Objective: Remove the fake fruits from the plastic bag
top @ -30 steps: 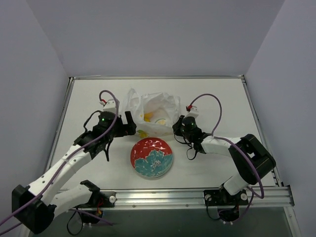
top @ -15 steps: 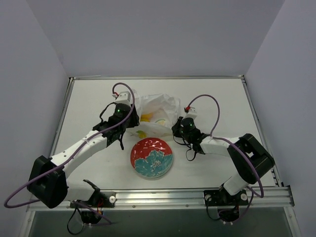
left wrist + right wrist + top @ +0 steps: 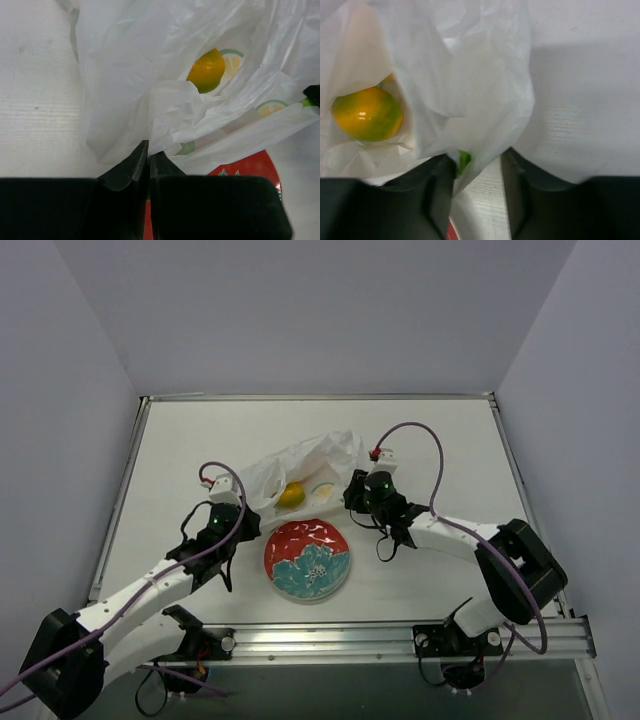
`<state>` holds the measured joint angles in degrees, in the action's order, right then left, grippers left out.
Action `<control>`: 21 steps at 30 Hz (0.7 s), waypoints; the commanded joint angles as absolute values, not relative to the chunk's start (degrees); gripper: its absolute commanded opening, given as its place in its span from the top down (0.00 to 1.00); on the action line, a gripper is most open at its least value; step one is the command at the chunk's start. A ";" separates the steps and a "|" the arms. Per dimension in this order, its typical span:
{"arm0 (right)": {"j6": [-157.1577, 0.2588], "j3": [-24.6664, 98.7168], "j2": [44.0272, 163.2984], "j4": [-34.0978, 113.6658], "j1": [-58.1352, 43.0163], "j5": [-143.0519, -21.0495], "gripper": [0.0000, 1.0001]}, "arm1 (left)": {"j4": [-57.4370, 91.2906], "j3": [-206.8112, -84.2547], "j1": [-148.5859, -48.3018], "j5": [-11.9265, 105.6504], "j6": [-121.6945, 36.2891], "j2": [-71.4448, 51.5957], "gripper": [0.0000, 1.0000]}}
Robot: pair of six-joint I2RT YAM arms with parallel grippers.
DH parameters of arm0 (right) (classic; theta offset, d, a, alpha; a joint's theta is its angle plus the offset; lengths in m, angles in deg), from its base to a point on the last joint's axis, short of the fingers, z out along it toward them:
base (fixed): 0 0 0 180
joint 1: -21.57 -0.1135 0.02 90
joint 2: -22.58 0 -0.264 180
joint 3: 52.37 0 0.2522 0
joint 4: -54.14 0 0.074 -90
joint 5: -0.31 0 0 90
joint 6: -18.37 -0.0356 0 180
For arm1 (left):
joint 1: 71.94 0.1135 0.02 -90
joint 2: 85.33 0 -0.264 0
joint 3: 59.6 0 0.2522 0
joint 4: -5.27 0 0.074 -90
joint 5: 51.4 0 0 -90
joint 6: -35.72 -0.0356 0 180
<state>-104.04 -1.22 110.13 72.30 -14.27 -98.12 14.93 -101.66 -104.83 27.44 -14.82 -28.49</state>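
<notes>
The plastic bag point(image 3: 305, 462) lies crumpled behind the plate, its film stretched toward the near left. My left gripper point(image 3: 251, 516) is shut on the bag's near-left edge; in the left wrist view the pinch point(image 3: 148, 150) holds a fold of film. A yellow-orange-green fake fruit point(image 3: 291, 494) point(image 3: 206, 70) point(image 3: 367, 112) sits inside the bag's mouth. Flat citrus-slice pieces point(image 3: 231, 57) show through the film. My right gripper point(image 3: 351, 492) point(image 3: 477, 165) stands open at the bag's right side, with loose film and a small green piece point(image 3: 464, 160) hanging between its fingers.
A red and teal floral plate point(image 3: 307, 558) sits on the table just in front of the bag, between the two grippers. Raised metal rails border the white table on all sides.
My left gripper has come down and shut on the bag's edge. The right gripper has opened. The fruit has rolled toward the bag's mouth.
</notes>
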 commanded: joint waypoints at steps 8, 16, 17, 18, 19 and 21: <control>-91.76 6.99 88.51 49.70 -17.45 -98.40 0.27 | -0.21 -90.86 -104.82 28.23 -10.95 -38.13 0.98; -88.69 15.08 99.87 53.90 -25.98 -92.42 0.83 | -7.06 -89.27 -104.82 28.76 -11.04 -34.54 0.98; -88.42 15.88 102.80 54.78 -26.16 -92.33 0.87 | -7.51 -89.36 -104.90 28.93 -10.95 -34.27 0.98; -88.42 16.58 105.35 57.23 -26.24 -92.24 0.90 | -8.03 -89.53 -104.82 28.85 -10.95 -34.09 0.98; -88.42 17.28 110.07 59.08 -26.16 -91.81 0.90 | -8.04 -89.71 -104.82 28.84 -10.87 -34.35 0.98; -88.25 18.25 114.32 63.73 -26.07 -91.01 0.93 | -8.13 -89.54 -104.82 28.58 -10.34 -34.88 0.98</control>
<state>-89.81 17.44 108.16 58.95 -26.53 -92.37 -3.71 -88.32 -104.83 28.47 -11.56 -34.11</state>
